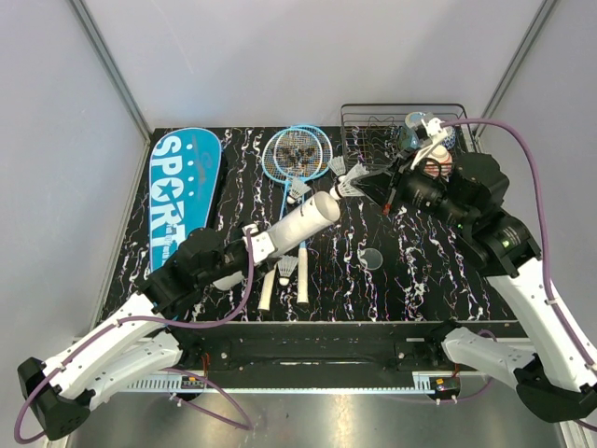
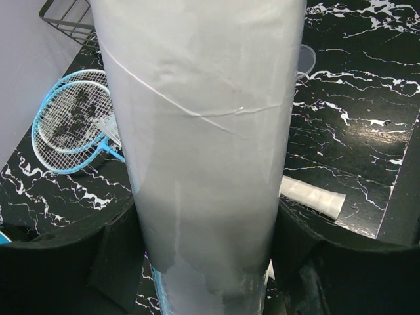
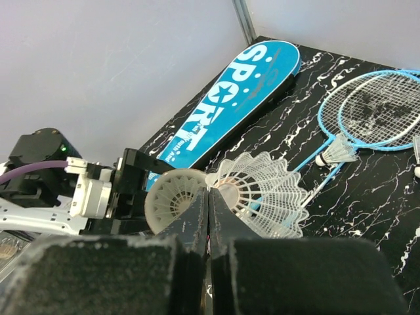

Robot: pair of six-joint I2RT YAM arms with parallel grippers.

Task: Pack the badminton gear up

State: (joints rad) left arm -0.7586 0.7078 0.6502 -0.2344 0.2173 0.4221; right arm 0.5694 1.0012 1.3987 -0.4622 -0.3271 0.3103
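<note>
My left gripper (image 1: pixel 250 245) (image 2: pixel 207 262) is shut on the long white tube (image 1: pixel 298 224) (image 2: pixel 203 131) and holds it tilted above the table, mouth toward the right arm. My right gripper (image 1: pixel 362 187) (image 3: pixel 209 193) is shut on the skirt of a white shuttlecock (image 3: pixel 262 190) (image 1: pixel 349 187), just off the tube's mouth (image 3: pixel 176 197). A ribbed skirt seems to sit inside that mouth. Two blue-framed rackets (image 1: pixel 298 154) (image 3: pixel 374 108) lie at the middle back. The teal SPORT bag (image 1: pixel 182 196) (image 3: pixel 230 98) lies flat on the left. Loose shuttlecocks lie by the rackets (image 1: pixel 298 191) (image 1: pixel 287 268) (image 1: pixel 338 166).
A black wire rack (image 1: pixel 378 131) stands at the back right, with ceramic cups (image 1: pixel 415 131) behind my right arm. A small clear lid (image 1: pixel 371 259) lies on the black marbled table (image 1: pixel 429 280). Grey walls close the back and sides.
</note>
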